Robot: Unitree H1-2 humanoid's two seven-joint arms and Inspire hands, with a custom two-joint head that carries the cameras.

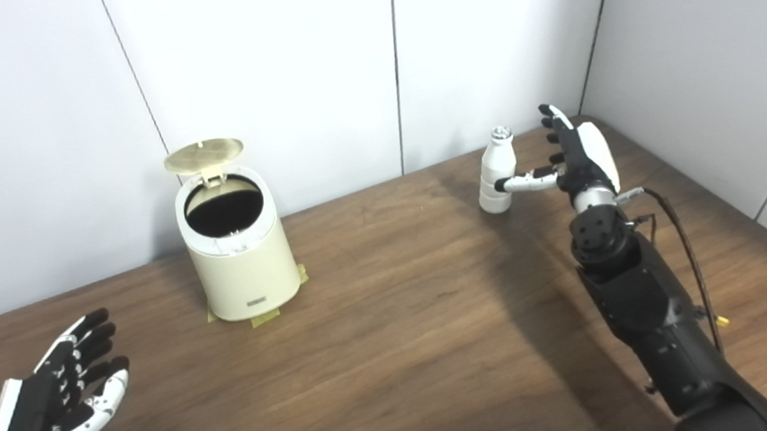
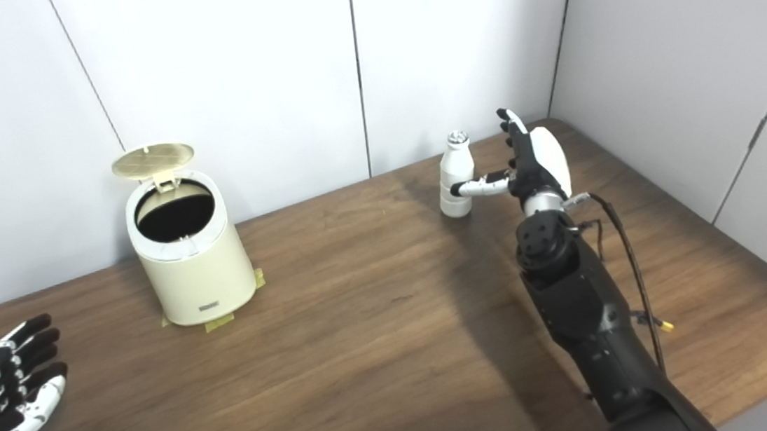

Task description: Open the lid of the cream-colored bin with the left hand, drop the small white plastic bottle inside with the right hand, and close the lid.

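While the lid (image 1: pixel 203 155) stands up:
Bin (image 1: pixel 241 257): open, on the table (image 1: pixel 401 326).
Bottle (image 1: pixel 495 173): upright, far right of bin.
Right hand (image 1: pixel 578 154): fingers spread — thumb in front of bottle.
Left hand (image 1: pixel 56 398): spread, empty — left of bin.

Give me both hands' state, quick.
Left hand: open, holding nothing.
Right hand: open at the bottle, thumb in front of it, not grasped.

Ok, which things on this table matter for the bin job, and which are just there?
In the job:
- cream bin, its lid already up
- white bottle, upright, right hand at it, fingers spread
- left hand, open, away from the bin

Just there:
- yellow tape under the bin
- cable along the right arm
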